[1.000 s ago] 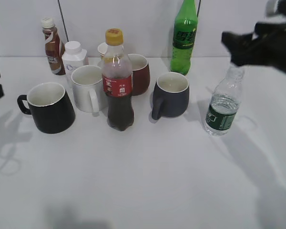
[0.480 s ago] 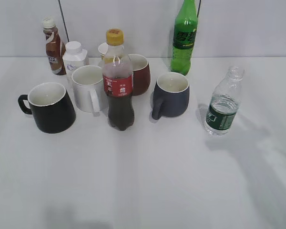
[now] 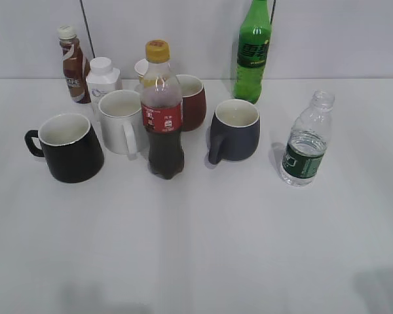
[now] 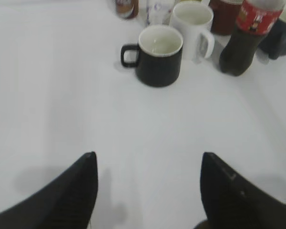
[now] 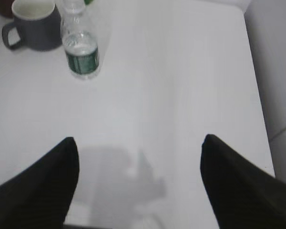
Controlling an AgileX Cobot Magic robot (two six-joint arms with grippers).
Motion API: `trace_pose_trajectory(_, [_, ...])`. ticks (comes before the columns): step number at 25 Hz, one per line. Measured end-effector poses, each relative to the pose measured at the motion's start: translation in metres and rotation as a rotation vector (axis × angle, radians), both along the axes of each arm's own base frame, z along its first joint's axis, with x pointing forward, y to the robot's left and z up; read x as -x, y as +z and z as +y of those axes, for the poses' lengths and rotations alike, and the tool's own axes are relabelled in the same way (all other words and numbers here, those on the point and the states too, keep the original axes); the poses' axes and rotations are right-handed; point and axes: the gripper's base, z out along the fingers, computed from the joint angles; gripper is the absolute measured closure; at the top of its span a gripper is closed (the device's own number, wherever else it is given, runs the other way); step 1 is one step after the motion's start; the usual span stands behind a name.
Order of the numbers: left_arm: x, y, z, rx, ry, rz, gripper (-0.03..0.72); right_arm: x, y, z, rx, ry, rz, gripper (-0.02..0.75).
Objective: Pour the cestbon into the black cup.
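The cestbon (image 5: 82,52) stands upright, well ahead of the spread, empty right pincer (image 5: 140,186)

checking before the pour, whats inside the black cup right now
The black cup shows a white interior that looks empty in the left wrist view; its rim hides part of the near inner wall. The water bottle, uncapped, stands upright far off with some water inside.

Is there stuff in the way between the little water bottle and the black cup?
Yes. Between the cestbon on the right and the black cup on the left stand the dark blue-grey mug, the cola bottle and the white mug.
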Motion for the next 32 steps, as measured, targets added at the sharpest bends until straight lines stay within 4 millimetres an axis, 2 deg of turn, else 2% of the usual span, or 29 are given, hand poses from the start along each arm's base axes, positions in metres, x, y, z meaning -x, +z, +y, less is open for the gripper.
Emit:
trace_pose_trajectory(4, [0.015,-0.008,0.005,-0.011,0.022,-0.026,0.169,0.025,-0.017,-0.007,-0.007,-0.006,0.002,0.131])
trace_pose_trajectory(8, [0.017,-0.019,0.007,-0.014,0.032,-0.076,0.169,0.028,-0.041,-0.007,0.002,-0.003,0.029,0.140])
trace_pose_trajectory(14, [0.015,-0.022,0.006,-0.009,0.032,-0.104,0.178,0.020,-0.045,-0.005,0.005,0.016,-0.037,0.146])
trace_pose_trajectory(24, [0.015,-0.022,0.006,-0.009,0.035,-0.107,0.187,0.019,-0.044,-0.004,0.007,0.015,-0.053,0.146])
trace_pose_trajectory(32, [0.021,-0.022,0.007,-0.007,0.115,-0.146,0.188,0.028,-0.044,-0.006,0.003,-0.113,-0.107,0.146])
